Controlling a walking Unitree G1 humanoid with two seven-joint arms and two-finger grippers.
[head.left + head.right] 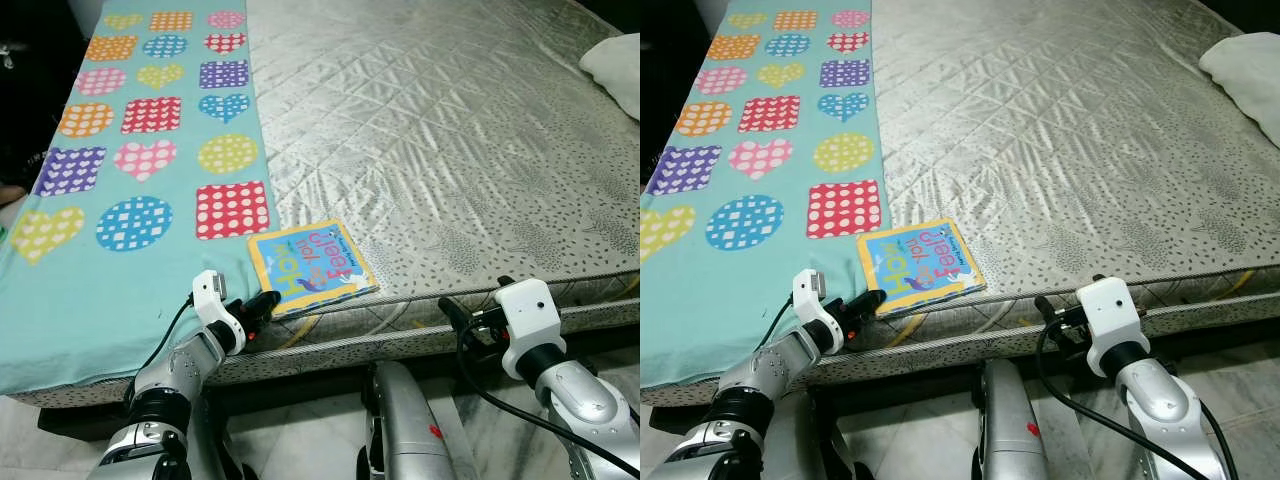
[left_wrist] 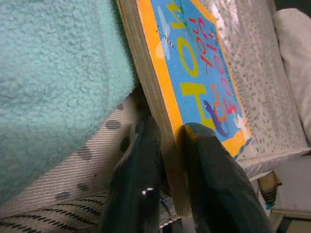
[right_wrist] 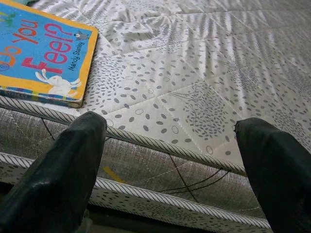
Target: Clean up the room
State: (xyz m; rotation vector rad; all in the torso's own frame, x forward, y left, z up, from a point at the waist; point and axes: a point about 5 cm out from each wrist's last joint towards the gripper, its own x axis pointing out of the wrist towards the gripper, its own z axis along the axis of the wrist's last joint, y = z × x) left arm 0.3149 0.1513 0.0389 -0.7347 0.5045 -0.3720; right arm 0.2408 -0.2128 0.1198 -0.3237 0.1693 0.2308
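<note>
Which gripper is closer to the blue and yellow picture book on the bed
Left. The left gripper has its jaws closed on the blue and yellow picture book's near corner. The right gripper, jaws open, hangs at the mattress edge, apart from it.

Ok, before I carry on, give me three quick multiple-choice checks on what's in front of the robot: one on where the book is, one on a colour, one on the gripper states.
1. Where does the book lie?
A. At the mattress edge, beside the blanket
B. On the pillow
C. On the floor

2. What is the blanket's base colour?
A. Red
B. Turquoise
C. Black

3. How do the grippers stand?
A. Both open and clear
B. Right shut on the book, left open
C. Left gripper shut on the book's edge, right gripper open

Answers:
1 A: the book rests on the near mattress edge, next to the blanket's edge.
2 B: the fleece is turquoise under coloured hearts, circles and squares.
3 C: the left wrist view shows fingers on either side of the book's edge; the right wrist view shows fingers wide apart before the mattress side.
</note>
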